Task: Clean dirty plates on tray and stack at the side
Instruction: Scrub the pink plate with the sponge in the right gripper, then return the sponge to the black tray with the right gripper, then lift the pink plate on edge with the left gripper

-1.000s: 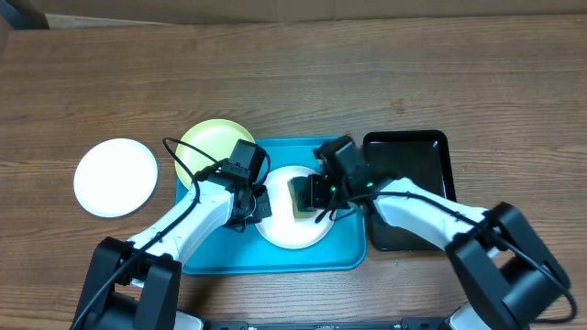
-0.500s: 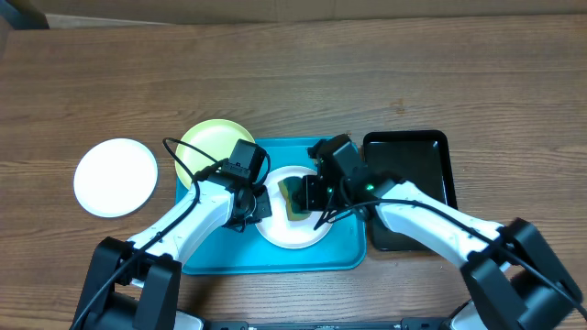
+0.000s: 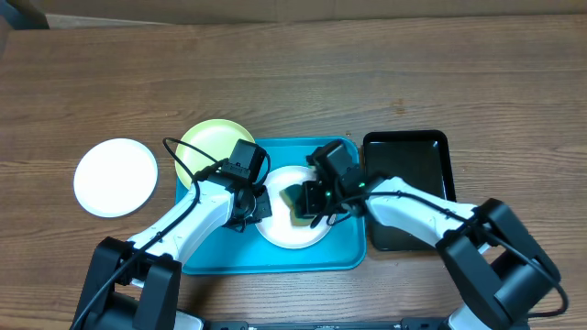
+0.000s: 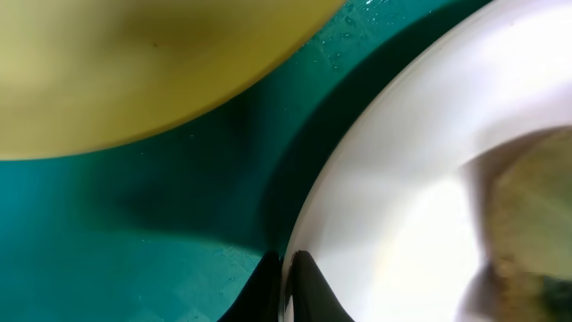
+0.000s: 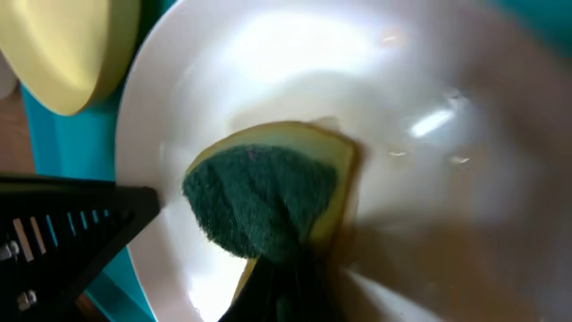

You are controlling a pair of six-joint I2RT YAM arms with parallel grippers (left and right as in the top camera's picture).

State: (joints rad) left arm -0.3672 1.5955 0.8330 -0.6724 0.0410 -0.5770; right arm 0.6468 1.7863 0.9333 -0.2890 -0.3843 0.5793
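Observation:
A white plate (image 3: pixel 292 229) lies in the middle of the turquoise tray (image 3: pixel 213 252). My left gripper (image 3: pixel 260 203) is shut on this plate's left rim, and its fingertips (image 4: pixel 304 284) pinch the edge of the white plate (image 4: pixel 420 161). My right gripper (image 3: pixel 306 201) is shut on a green-and-yellow sponge (image 3: pixel 295 196) that presses on the plate. In the right wrist view the sponge (image 5: pixel 264 201) rests scourer side up on the plate (image 5: pixel 375 98). A pale green plate (image 3: pixel 211 140) overlaps the tray's far left corner. Another white plate (image 3: pixel 116 177) sits on the table to the left.
A narrow black tray (image 3: pixel 417 179) stands right beside the turquoise tray. Wooden table surface stretches behind and to both sides. The green plate (image 4: pixel 134 72) lies close to my left gripper.
My right gripper has dragged the sponge a little toward me over the white plate. The left gripper has stayed on the rim.

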